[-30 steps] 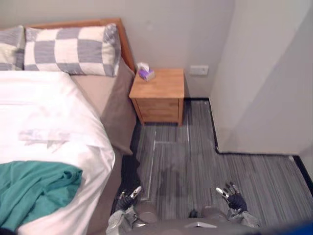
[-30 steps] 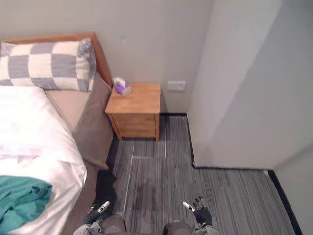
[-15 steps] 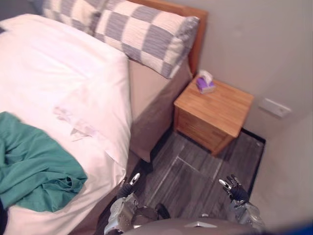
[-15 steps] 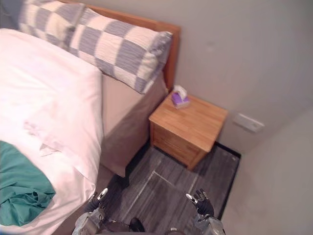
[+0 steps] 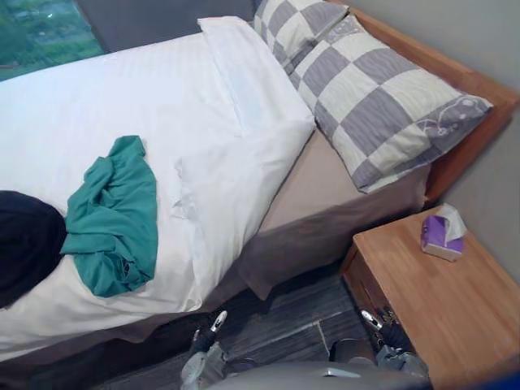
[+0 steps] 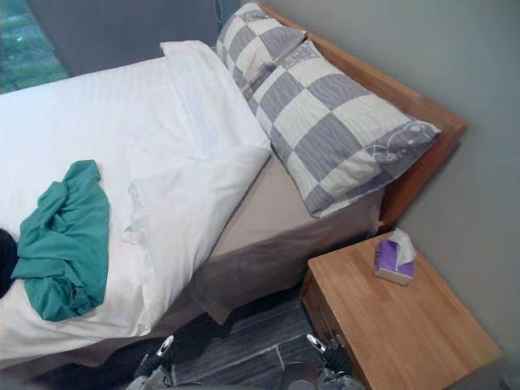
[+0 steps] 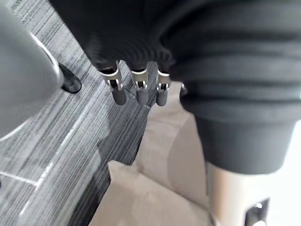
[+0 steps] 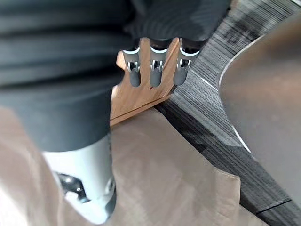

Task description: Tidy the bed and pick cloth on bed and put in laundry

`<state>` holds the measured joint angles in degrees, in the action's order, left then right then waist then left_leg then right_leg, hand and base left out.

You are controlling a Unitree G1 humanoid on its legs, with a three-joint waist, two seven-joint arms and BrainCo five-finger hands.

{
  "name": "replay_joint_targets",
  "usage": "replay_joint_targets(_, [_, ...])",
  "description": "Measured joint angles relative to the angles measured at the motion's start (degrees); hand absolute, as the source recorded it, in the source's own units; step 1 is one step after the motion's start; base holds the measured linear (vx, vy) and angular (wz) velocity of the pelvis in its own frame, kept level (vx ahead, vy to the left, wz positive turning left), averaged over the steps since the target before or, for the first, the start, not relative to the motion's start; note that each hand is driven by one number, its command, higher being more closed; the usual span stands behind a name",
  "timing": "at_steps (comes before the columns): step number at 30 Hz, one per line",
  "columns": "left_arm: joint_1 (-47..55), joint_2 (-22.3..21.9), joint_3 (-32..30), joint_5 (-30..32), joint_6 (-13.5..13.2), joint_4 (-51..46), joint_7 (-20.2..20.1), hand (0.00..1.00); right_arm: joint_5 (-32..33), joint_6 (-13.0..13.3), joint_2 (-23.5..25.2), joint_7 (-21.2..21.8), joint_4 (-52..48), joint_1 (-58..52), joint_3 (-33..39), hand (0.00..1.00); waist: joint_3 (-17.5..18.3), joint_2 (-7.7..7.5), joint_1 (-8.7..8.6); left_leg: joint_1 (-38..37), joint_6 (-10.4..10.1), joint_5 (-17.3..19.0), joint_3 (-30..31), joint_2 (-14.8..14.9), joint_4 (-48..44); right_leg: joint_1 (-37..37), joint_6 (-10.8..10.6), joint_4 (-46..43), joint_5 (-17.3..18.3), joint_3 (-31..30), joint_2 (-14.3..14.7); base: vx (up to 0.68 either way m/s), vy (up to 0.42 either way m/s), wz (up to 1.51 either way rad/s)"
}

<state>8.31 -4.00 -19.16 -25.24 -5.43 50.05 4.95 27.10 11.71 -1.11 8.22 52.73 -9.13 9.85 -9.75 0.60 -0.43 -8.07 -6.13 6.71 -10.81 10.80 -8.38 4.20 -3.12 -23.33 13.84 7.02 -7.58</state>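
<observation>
Crumpled teal fabric cloth (image 5: 114, 215), frame left: likely light, limp; pinch raised fold. Left robot hand (image 5: 207, 331), right robot hand (image 5: 380, 328): fingers slack, empty.

You are seeing the black cloth (image 5: 23, 244) being cut off by the left eye view's left edge, with the bed (image 5: 122, 89) running out past it. The far pillow (image 5: 296, 24) is lying partly hidden behind the near pillow (image 5: 390, 106), and the nightstand (image 5: 439, 309) is running off the lower right corner.

Wooden nightstand (image 5: 431, 302), purple tissue box (image 5: 443, 237) on it, grey striped floor (image 5: 294, 319)
</observation>
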Motion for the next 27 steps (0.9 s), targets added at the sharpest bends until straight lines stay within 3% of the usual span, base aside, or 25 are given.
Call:
replay_joint_targets(4, [-0.10,0.42,1.25,1.75,-0.16,-1.63,-0.19,0.00,3.79,0.92,0.97,-3.41,-0.41,-1.11,-0.38,0.00,0.07,-0.93,0.29,3.56,0.54,-1.46,-5.87,1.22,-4.44,-3.65,0.30,2.57,0.26,6.26,-1.73,-0.02,-0.082,0.84])
replay_joint_targets(9, [0.42,1.04,3.77,5.12,0.15,-2.02,-0.93,0.00,3.13,5.44,3.00,-7.94,-7.93,-2.13,-0.24,0.00,0.47,-0.84,0.12,0.91,0.50,-8.14,-9.99,-0.44,7.75,-3.33,0.35,3.40,0.21,9.52,-2.24,-0.08,-0.013,0.42])
replay_joint_targets(11, [0.86,1.58,5.28,6.45,0.90,-2.57,-1.02,0.00,2.66,6.08,3.44,-10.43,-13.00,-3.11,-0.33,0.00,1.07,-0.93,0.06,0.83,0.59,-9.40,-11.05,-0.65,9.69,-3.17,0.37,3.38,0.18,10.45,-2.25,-0.06,0.007,0.27])
replay_joint_targets(13, [2.59,2.56,7.95,9.01,2.60,-5.15,-2.52,0.00,-0.69,6.47,2.64,-15.16,-23.89,-4.47,-0.29,0.00,2.03,-1.24,0.08,0.82,0.97,-10.28,-12.59,-0.80,11.27,-3.14,0.26,3.31,0.26,11.41,-2.32,-0.07,0.021,0.24])
replay_joint_targets(17, [4.48,3.84,10.76,11.49,3.96,-6.61,-4.65,0.00,-6.88,6.15,1.82,-20.42,-41.06,-5.94,0.86,0.00,3.71,-1.49,-0.06,0.91,0.97,-10.79,-13.65,-1.27,13.06,-2.73,-0.25,3.09,1.55,11.51,-2.26,-0.05,0.038,0.20])
replay_joint_targets(21, [6.32,6.93,14.63,12.86,3.48,-6.65,-6.41,0.00,-16.92,-0.01,-2.92,-21.73,-51.87,-5.70,3.22,0.00,4.39,-2.10,-0.42,0.96,1.43,-10.63,-11.34,-3.24,13.93,-2.39,-1.04,2.30,2.66,6.68,-1.50,0.01,0.038,0.19])
replay_joint_targets(23, [6.61,7.46,15.57,12.81,3.02,-6.52,-7.54,0.00,-20.53,-4.11,-6.54,-20.35,-54.85,-3.96,4.19,0.00,4.23,-2.65,-0.90,0.82,2.09,-9.38,-10.76,-4.96,13.96,-1.66,-2.40,1.28,2.89,5.74,-3.10,0.03,0.087,0.07])
replay_joint_targets(27, [6.70,8.89,17.02,12.93,2.51,-6.03,-7.54,0.00,-23.63,-8.33,-11.24,-16.68,-58.54,0.92,2.82,0.00,3.75,-3.38,-2.13,-0.71,2.76,-8.27,-10.57,-6.76,13.93,-0.66,-3.97,-3.56,1.20,1.87,-4.62,0.11,0.072,0.00])
